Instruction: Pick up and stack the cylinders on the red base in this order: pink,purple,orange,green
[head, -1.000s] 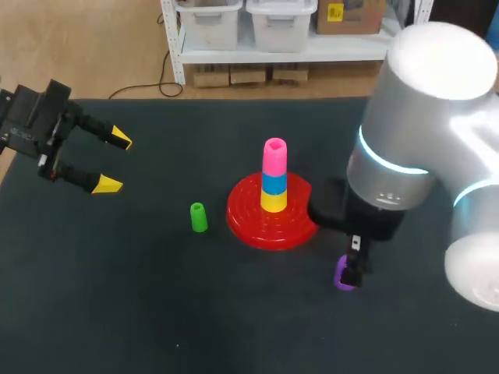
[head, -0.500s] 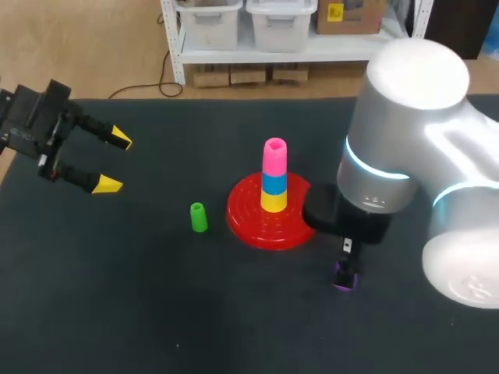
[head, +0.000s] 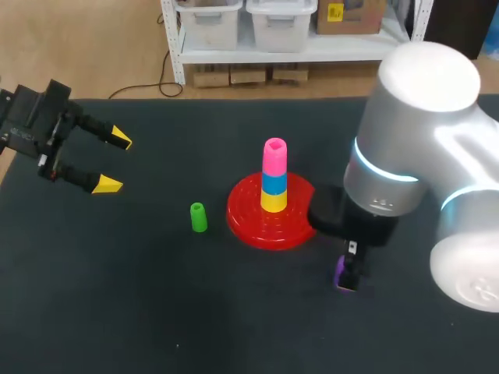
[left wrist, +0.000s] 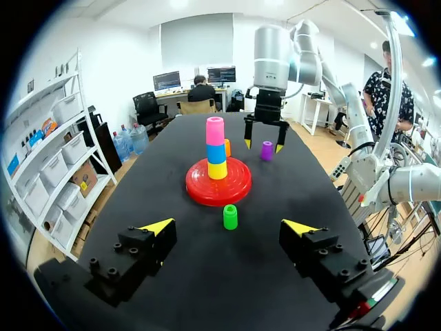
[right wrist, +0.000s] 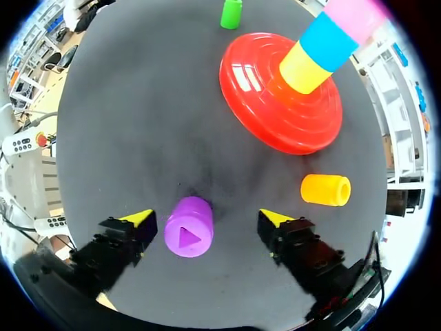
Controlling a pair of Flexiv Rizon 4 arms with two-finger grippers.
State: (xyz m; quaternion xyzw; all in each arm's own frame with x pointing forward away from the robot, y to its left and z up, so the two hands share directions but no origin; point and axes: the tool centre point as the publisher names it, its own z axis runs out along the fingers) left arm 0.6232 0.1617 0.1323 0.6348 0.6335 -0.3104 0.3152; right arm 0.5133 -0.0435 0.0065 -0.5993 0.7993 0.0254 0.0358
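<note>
The red base point(head: 253, 222) carries a post of yellow, blue and pink cylinders, the pink cylinder point(head: 274, 157) on top. A purple cylinder point(right wrist: 188, 226) stands upright between the fingers of my right gripper point(right wrist: 207, 218), nearer one finger. That gripper is open and not gripping it. In the head view my right arm point(head: 390, 179) hides most of the purple cylinder point(head: 341, 274). An orange cylinder point(right wrist: 325, 189) stands upright between the right gripper and the base. The green cylinder point(head: 198, 216) stands left of the base. My left gripper point(head: 109, 162) hangs open and empty at the far left.
The dark table point(head: 156, 312) is bare between my left gripper and the green cylinder. In the left wrist view the green cylinder point(left wrist: 230, 216) stands ahead of the fingers, with the red base point(left wrist: 200, 193) beyond it.
My right arm swung a little to the left and then back to the right, staying over the purple cylinder. The left arm and the cylinders have not moved.
</note>
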